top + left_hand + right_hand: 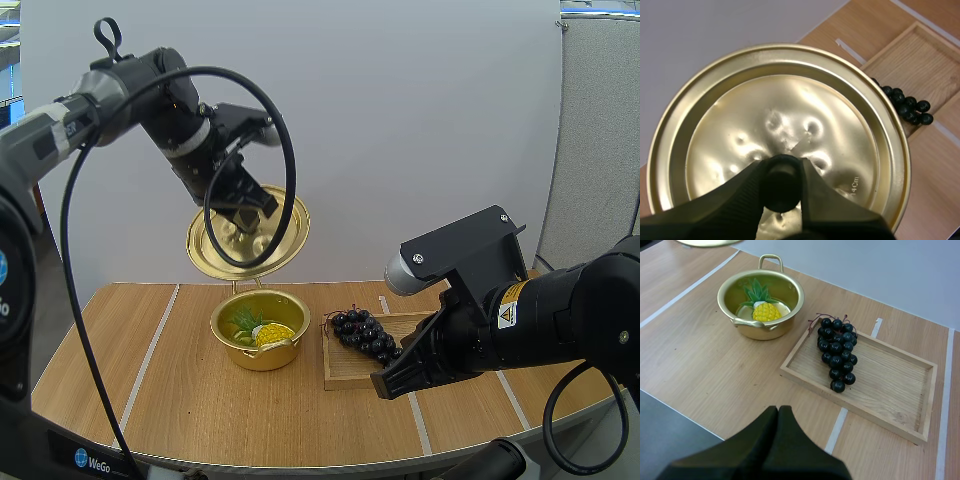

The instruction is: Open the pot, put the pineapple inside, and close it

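Up above the pot (265, 357), clamped with the left gripper (783, 166) on the black knob (781, 192) of the gold lid (790, 100). Pinching that knob from both sides, opened no wider than the knob itself. Holding the lid off the pot, high in the air and tipped, with the knob side turned toward the gripper. Touching nothing else. Down below this gripper, sitting open on the wooden table (150, 380): the pot, with the yellow pineapple (272, 333) lying inside on the bottom, green leaves and all. Off to the side, pressed flat together into one dark wedge: the two fingers of the right gripper (778, 412). Holding nothing, touching nothing, hanging low over the table. Just past its tips, a wooden tray (890, 390) with a bunch of dark grapes (837, 350) lying in it. Farther past the tips, beside the tray, the pot with the pineapple.
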